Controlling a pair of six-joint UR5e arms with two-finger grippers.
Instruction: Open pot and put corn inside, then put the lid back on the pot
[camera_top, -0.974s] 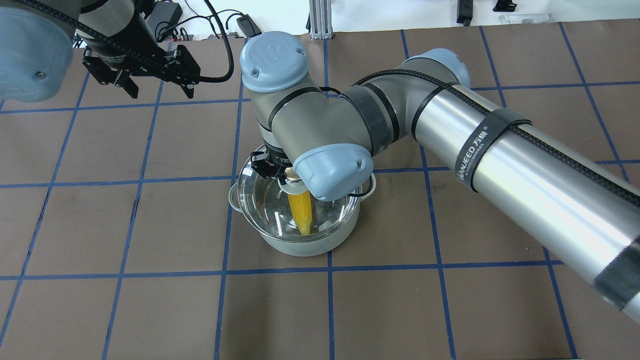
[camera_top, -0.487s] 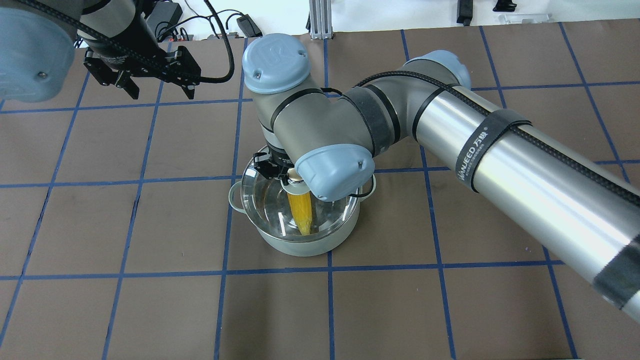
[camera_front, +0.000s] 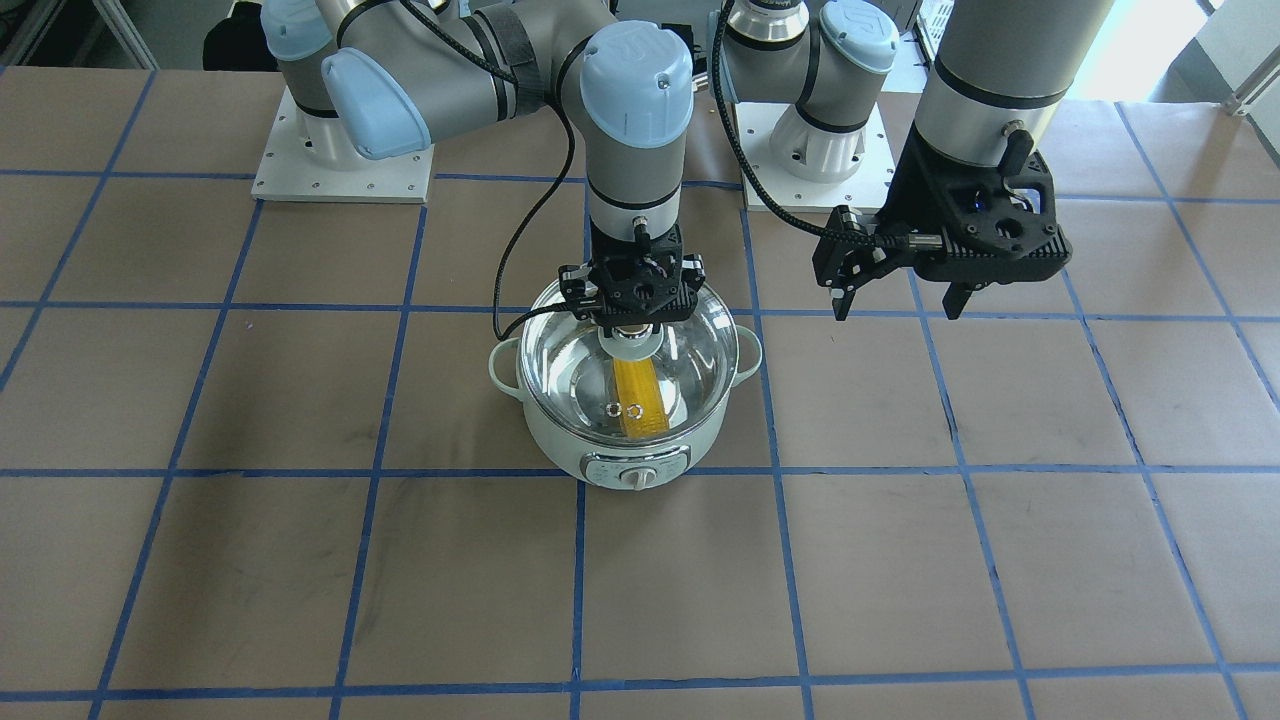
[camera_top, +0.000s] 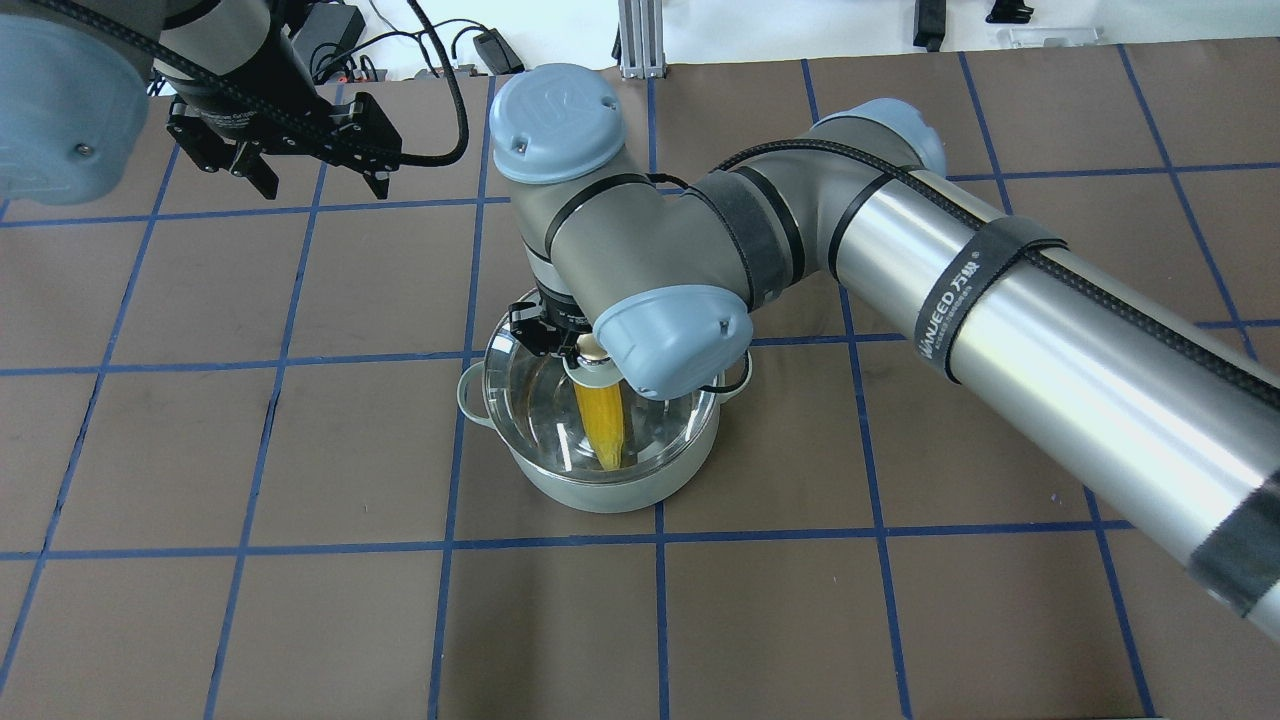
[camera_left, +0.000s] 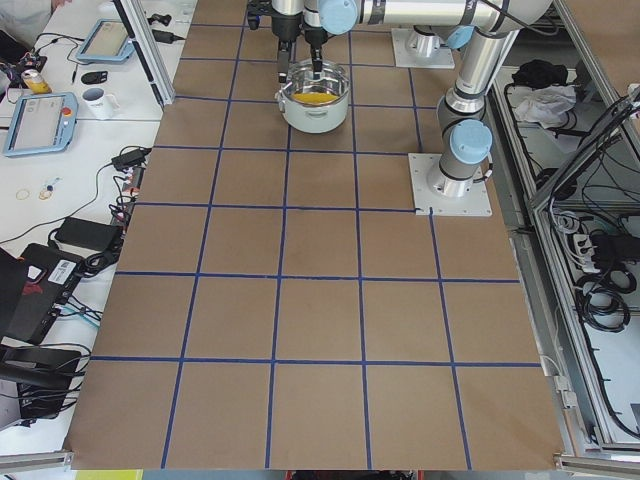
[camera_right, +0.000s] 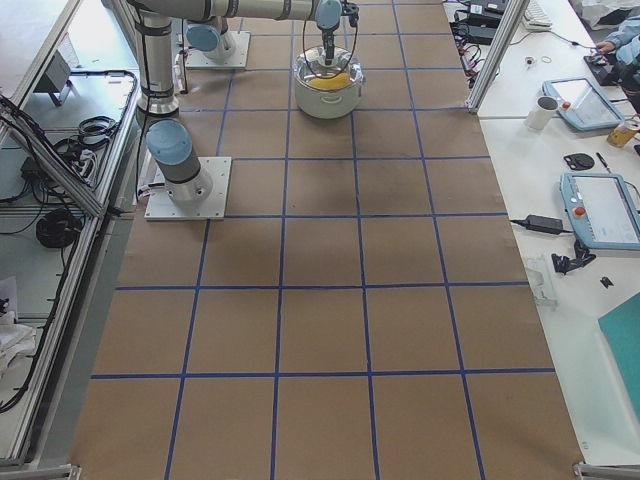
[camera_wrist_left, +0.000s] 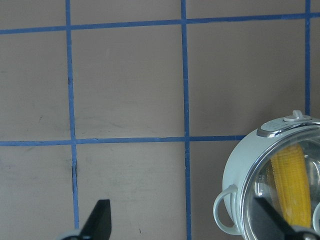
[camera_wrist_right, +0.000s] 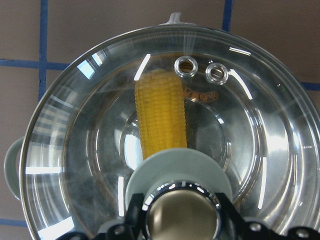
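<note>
The pale mint-green pot (camera_front: 560, 452) stands mid-table, its control knob facing the operators' side. It also shows in the overhead view (camera_top: 600, 492) and the left wrist view (camera_wrist_left: 240, 170). The yellow corn (camera_front: 640, 398) (camera_top: 601, 425) (camera_wrist_right: 160, 115) lies inside. My right gripper (camera_front: 632, 305) (camera_top: 562, 345) (camera_wrist_right: 182, 220) is shut on the knob of the clear glass lid (camera_front: 690, 350) (camera_top: 530, 400) (camera_wrist_right: 260, 150). It holds the lid over the pot's mouth. I cannot tell whether the lid rests on the rim. My left gripper (camera_front: 897, 305) (camera_top: 322, 185) is open and empty, off to the pot's side.
The table is brown with a blue tape grid. The arms' white base plates (camera_front: 340, 170) sit at the robot's edge. Cables and a power brick (camera_top: 335, 25) lie beyond the far edge. Side benches hold tablets (camera_left: 40, 125) and a mug (camera_left: 98, 100).
My right gripper has held the lid in about the same place over the pot. The left arm has stayed put.
</note>
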